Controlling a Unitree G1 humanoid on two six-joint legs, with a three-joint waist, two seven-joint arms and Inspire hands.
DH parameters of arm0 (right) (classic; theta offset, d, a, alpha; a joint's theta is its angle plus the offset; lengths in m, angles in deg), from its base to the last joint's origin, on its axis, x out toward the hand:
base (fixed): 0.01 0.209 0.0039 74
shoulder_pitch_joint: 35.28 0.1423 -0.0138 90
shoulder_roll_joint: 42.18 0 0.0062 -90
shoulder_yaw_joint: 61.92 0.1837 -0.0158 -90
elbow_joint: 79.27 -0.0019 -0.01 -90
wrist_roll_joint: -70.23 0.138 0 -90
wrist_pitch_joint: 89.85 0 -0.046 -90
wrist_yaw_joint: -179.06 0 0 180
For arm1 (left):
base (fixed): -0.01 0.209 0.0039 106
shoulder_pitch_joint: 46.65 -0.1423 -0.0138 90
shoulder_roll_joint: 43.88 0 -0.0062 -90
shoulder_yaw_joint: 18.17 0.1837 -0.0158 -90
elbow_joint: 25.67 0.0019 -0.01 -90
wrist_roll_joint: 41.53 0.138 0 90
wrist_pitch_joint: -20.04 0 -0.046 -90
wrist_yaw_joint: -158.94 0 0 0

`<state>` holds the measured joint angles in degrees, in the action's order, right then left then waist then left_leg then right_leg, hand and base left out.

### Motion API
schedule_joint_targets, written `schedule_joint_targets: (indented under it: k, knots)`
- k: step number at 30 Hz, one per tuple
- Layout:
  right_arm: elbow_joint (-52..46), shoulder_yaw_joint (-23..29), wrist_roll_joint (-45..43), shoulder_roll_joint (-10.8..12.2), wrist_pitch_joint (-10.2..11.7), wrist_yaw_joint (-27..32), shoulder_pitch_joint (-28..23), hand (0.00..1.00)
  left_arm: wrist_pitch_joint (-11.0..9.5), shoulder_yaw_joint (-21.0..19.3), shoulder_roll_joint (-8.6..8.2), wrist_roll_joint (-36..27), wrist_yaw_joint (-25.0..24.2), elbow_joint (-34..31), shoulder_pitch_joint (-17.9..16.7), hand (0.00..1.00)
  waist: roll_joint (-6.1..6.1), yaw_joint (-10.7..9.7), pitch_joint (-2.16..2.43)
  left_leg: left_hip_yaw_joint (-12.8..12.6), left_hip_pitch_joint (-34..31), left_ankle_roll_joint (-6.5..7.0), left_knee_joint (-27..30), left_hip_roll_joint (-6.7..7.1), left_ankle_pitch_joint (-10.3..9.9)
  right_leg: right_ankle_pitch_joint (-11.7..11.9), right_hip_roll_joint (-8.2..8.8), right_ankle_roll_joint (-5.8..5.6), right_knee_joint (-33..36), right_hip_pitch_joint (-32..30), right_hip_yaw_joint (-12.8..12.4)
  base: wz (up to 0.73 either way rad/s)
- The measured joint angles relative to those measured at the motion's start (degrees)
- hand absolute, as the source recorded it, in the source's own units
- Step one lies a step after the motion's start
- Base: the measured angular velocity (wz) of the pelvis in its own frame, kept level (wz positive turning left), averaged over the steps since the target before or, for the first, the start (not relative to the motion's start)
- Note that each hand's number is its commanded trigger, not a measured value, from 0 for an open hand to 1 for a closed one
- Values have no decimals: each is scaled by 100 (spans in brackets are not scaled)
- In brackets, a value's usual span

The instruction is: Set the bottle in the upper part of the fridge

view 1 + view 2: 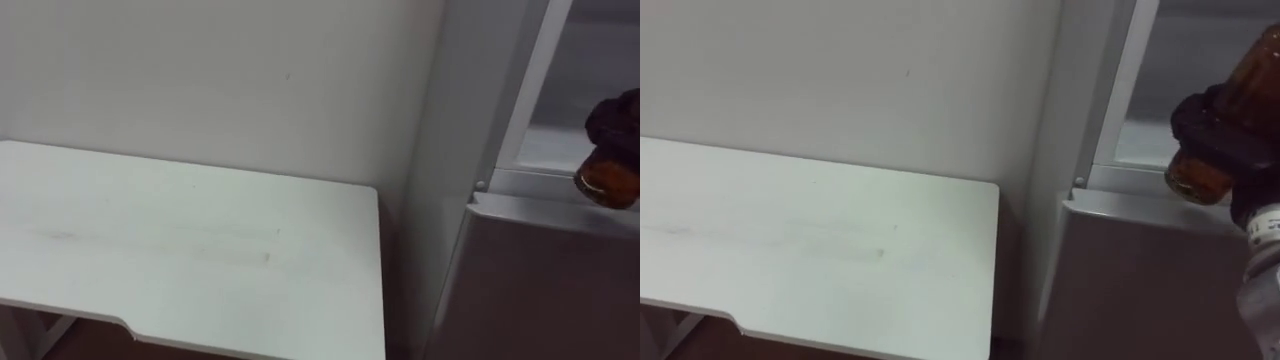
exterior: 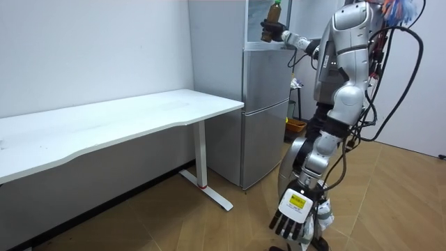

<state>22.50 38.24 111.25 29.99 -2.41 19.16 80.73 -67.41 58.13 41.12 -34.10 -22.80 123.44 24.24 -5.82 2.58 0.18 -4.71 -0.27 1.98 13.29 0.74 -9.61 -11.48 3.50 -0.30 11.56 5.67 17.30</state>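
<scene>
An amber bottle (image 1: 1240, 85) is held upright in my right hand (image 1: 1212, 128), whose dark fingers are curled round its lower part. The bottle's base (image 1: 608, 182) hangs just above the sill at the front of the grey fridge's (image 2: 265, 111) open upper compartment (image 1: 1200, 60), over the top edge of the lower door (image 1: 1140, 280). In the room view I stand before the fridge with my right arm stretched up and forward, the bottle (image 2: 274, 12) at the compartment's mouth. My left hand (image 2: 294, 215) hangs low at my side with its fingers straight.
A white table (image 1: 180, 240) stands against the wall left of the fridge, with a narrow gap between them. The fridge's white door frame (image 1: 1130, 80) rises left of the bottle. A small yellow box (image 2: 295, 125) lies on the floor behind the fridge.
</scene>
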Motion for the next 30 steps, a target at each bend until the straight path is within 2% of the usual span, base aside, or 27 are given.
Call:
schedule_joint_targets:
  k: [11, 20, 24, 30]
  knots:
    - [329, 9, 139, -14, -5, 657, 458, 100, -3, -7, 80, 0, -1, 4, -44, 0, -8, 54, -2, -81, -14, -3, 9, -1, 2, -10, -6, 17, 21, -66, -44, -4]
    - [328, 0, 118, -15, -5, 800, 500, 100, 0, -7, 114, 73, -1, 16, -152, 0, -144, 127, 14, 6, -115, -9, 31, 9, 2, -33, 4, 21, 13, -66, 76, 7]
    - [328, -6, -62, -15, -5, 915, 500, 100, -2, -9, 117, 184, -1, 16, -154, 0, -128, 230, 9, 28, -149, -8, 51, 12, 2, -32, 10, 20, 11, -63, 118, 5]
    - [328, -24, -105, -15, -5, 1036, 660, 100, -8, -14, 123, 224, -1, -25, -168, 0, -62, 261, 15, 96, -388, -11, 134, 13, 5, -22, -7, 36, 21, -231, 175, 6]
